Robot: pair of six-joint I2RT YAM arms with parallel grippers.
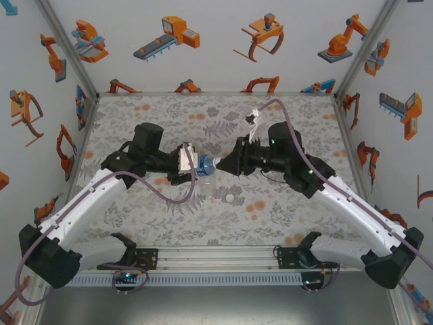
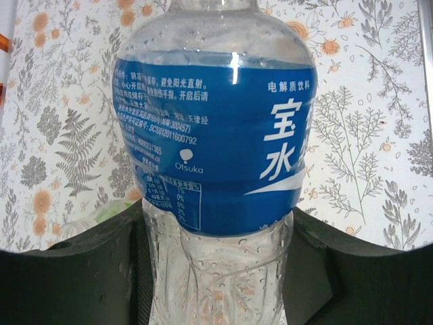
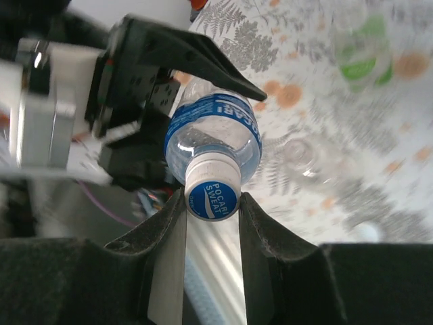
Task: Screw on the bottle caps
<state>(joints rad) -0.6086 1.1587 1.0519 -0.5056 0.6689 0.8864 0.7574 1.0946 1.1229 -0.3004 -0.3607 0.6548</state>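
My left gripper (image 2: 216, 223) is shut on the lower body of the bottle with the blue label (image 2: 213, 135), holding it level above the table. In the top view that bottle (image 1: 206, 164) hangs between both grippers at mid table. A white bottle cap with a blue top (image 3: 212, 189) sits on the bottle's neck. My right gripper (image 3: 212, 196) is shut on this cap, one finger against each side. A green-tinted bottle (image 3: 358, 57) is on the table behind, and a plain clear bottle (image 3: 301, 154) is just in front. A loose white cap (image 1: 230, 198) lies nearer the front.
The floral tabletop (image 1: 284, 210) is walled by white panels with orange robot pictures. Both arms reach in from the near corners and meet at mid table. A metal rail (image 1: 216, 256) runs along the front edge.
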